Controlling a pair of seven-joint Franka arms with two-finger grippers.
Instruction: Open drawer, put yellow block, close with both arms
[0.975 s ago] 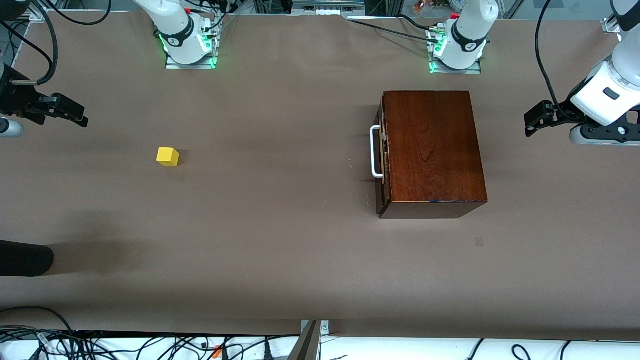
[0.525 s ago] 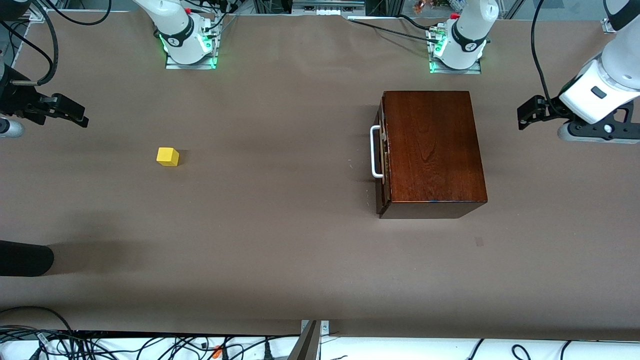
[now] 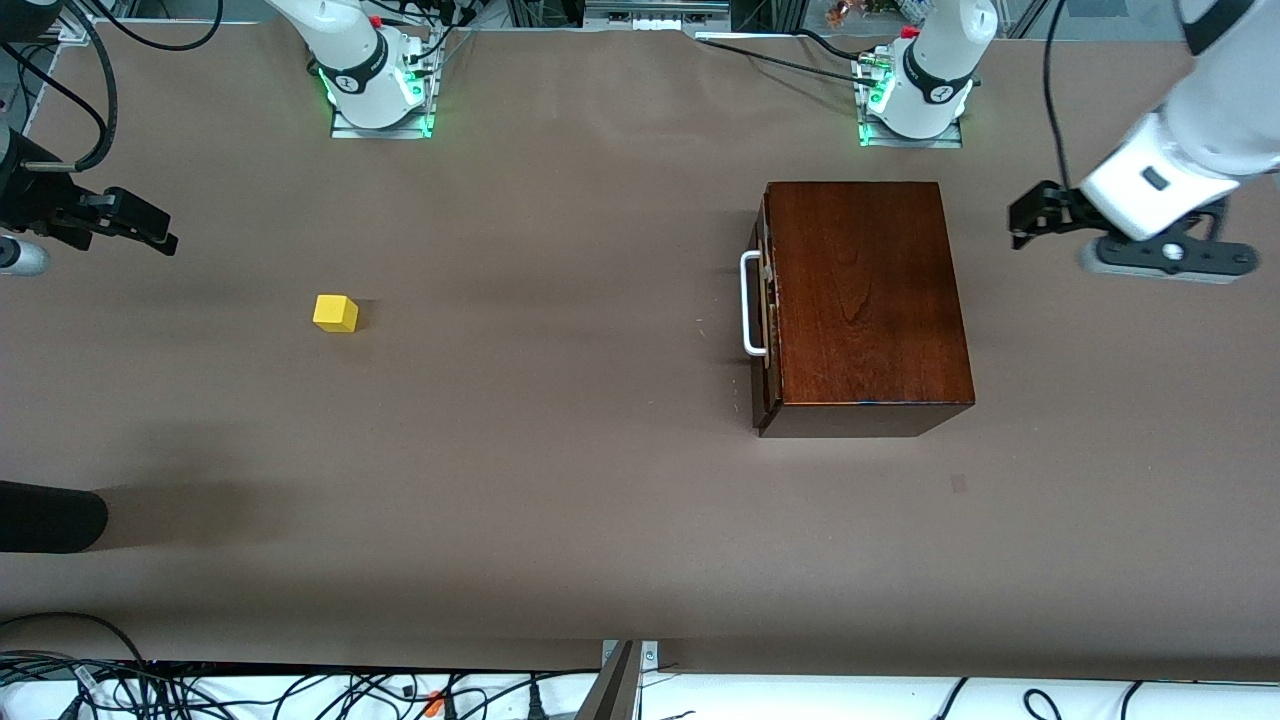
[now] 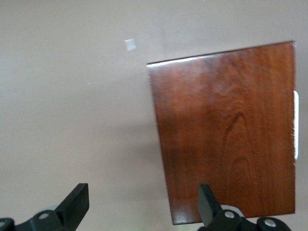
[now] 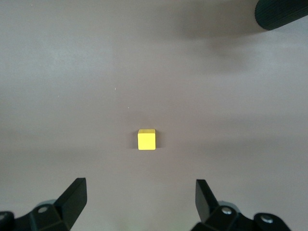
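The dark mahogany box (image 3: 865,300) stands toward the left arm's end of the table, its drawer shut, with the white bar handle (image 3: 748,303) facing the middle of the table. The box also shows in the left wrist view (image 4: 226,130). The yellow block (image 3: 335,313) lies on the table toward the right arm's end and shows in the right wrist view (image 5: 147,139). My left gripper (image 3: 1030,215) is open and empty, up over the table beside the box. My right gripper (image 3: 145,230) is open and empty, up over the table at its own end, apart from the block.
A black rounded object (image 3: 50,517) pokes in at the table's edge at the right arm's end, nearer the camera than the block, and shows in the right wrist view (image 5: 281,13). Both arm bases (image 3: 375,85) stand along the top edge.
My left gripper has moved toward the box from the table's end. The right gripper, the block and the box have not moved.
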